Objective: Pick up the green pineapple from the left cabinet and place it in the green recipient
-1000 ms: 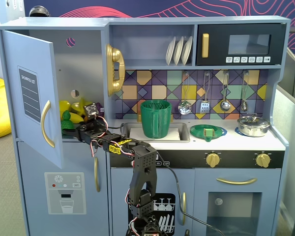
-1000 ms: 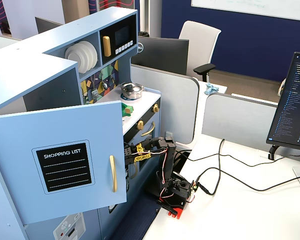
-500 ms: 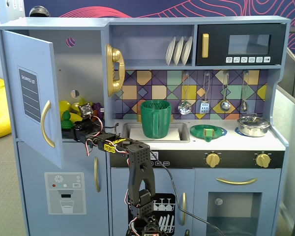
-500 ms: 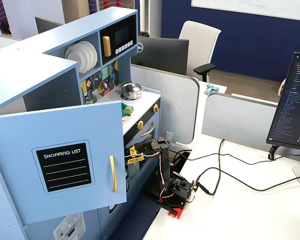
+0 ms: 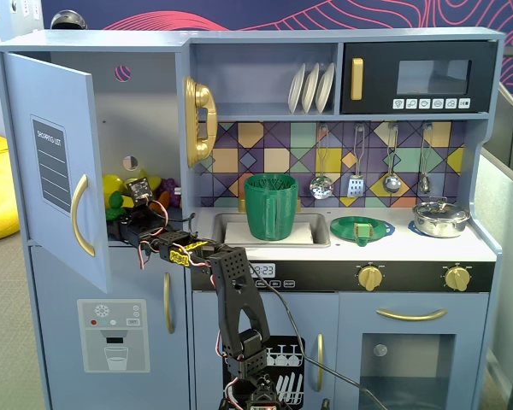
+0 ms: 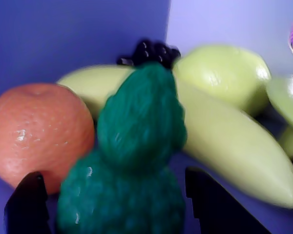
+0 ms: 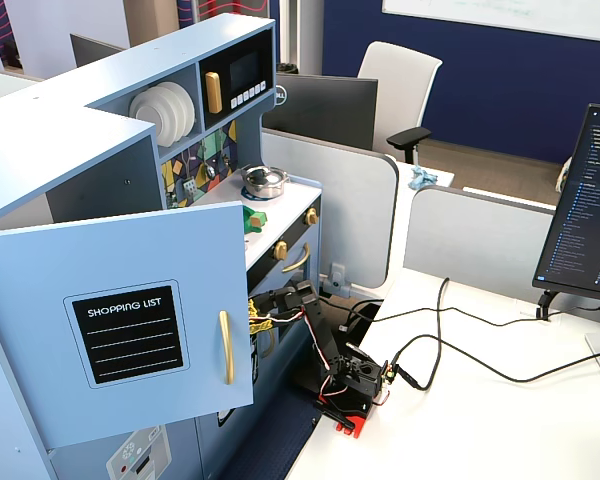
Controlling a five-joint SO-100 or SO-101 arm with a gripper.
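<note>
Green, bumpy and leaf-topped, the green pineapple fills the centre of the wrist view, lying on the shelf inside the left cabinet. The gripper is open: its two black fingertips appear at the lower edge, one on each side of the pineapple, apart from its surface as far as the blur allows. An orange sits just left of the pineapple. A yellow banana lies behind it, running to the right, with a pale lemon-like fruit further back. A dark berry cluster shows above the pineapple's top.

In a fixed view from the front, the cabinet door with its shopping-list panel stands swung open to the left, and the black arm reaches leftward into the opening, where yellow and green fruit are partly visible. The green recipient stands upright in the sink, well to the right of the cabinet. A flat green plate lies right of the sink, and a metal pot further right.

In a fixed view from the side, the open door hides the cabinet interior.
</note>
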